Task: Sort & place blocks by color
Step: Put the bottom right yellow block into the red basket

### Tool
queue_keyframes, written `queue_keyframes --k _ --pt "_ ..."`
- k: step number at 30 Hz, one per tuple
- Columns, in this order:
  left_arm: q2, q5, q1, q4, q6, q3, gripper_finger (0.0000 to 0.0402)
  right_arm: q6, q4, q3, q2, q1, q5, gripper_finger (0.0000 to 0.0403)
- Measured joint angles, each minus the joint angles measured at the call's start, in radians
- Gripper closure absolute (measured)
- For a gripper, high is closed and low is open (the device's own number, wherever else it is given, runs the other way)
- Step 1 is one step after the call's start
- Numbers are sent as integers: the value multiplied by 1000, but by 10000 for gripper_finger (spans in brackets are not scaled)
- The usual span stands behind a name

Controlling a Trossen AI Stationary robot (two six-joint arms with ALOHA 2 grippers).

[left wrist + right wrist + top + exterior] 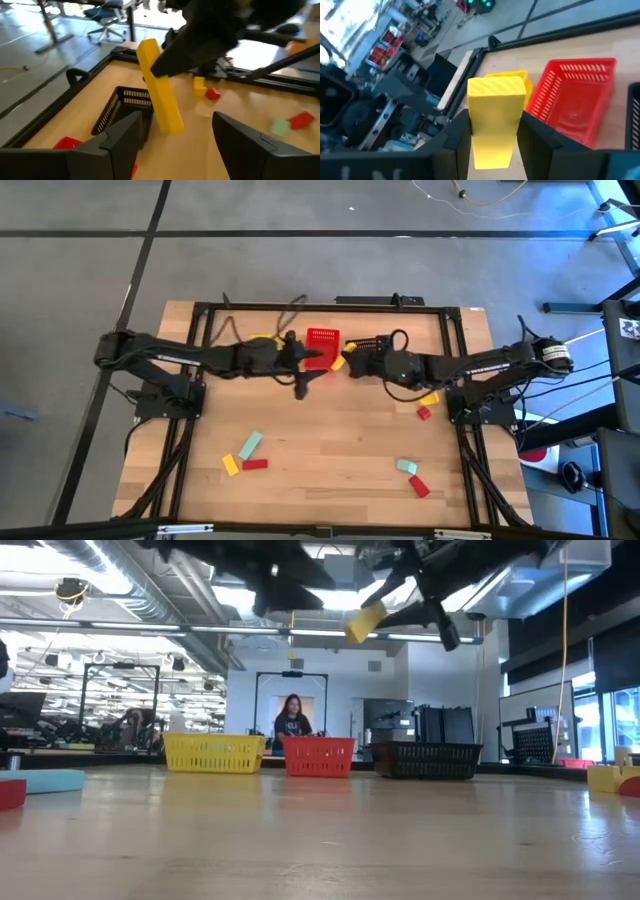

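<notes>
- The right gripper [492, 137] has its fingers [457, 132] clamped on a yellow block [495, 117], one finger on each long side, so the block stands up between them with its ridged end on top.
- From above, that held block [338, 363] sits just beside the red basket [322, 340], at the basket's right front corner, with the right gripper [350, 360] reaching in from the right side of the table [330, 440].
- In the low view the held block [365, 622] hangs well above the table, tilted, with dark arm parts over it.
- The left gripper [175, 137] has its fingers [122, 137] spread wide with nothing between them; the held block [160, 95] shows just ahead of them, pinched by the right arm's dark fingers.
- From above, the left gripper [300, 375] is near the red basket's left front corner, close to the right gripper.
- A yellow basket [214, 752], the red basket [319, 756] and a black basket [428, 759] stand in a row along the table's far edge.
- Loose blocks lie on the table:
  - near the left front, a teal block [249, 445], a yellow block [231, 465] and a red block [254, 464] close together;
  - near the right front, a teal block [406, 467] and a red block [418, 485];
  - by the right arm, a yellow block [429, 398] with a small red block [423, 413] just beside it.
- A person [292, 720] sits in the room beyond the table.
</notes>
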State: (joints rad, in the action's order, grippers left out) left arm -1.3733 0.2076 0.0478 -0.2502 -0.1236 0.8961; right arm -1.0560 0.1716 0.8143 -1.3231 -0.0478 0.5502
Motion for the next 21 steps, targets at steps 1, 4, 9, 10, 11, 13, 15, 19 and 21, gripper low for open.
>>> queue_keyframes --k 1,4,9,10,11,13,15,19,21 --pt "-28 17 -2 4 -7 24 167 11 25 0 -10 6 -5 277" --pt "-100 72 -1 6 -50 100 167 40 91 0 -26 25 -32 277" --pt "-179 117 7 85 -57 194 167 116 199 0 -28 39 -96 277" --pt "-186 117 8 105 -57 206 167 122 210 0 -28 42 -112 277" --pt "-190 121 10 117 -59 216 167 123 212 0 -28 48 -129 277" --pt "-191 147 7 126 -76 223 168 123 209 0 -28 55 -164 277" --pt "-190 183 8 132 -77 223 172 125 207 0 -28 55 -170 277" --pt "-169 178 15 147 -77 223 209 146 210 1 -28 54 -150 277" --pt "-151 159 26 201 -76 223 244 148 208 1 -29 54 -128 277"
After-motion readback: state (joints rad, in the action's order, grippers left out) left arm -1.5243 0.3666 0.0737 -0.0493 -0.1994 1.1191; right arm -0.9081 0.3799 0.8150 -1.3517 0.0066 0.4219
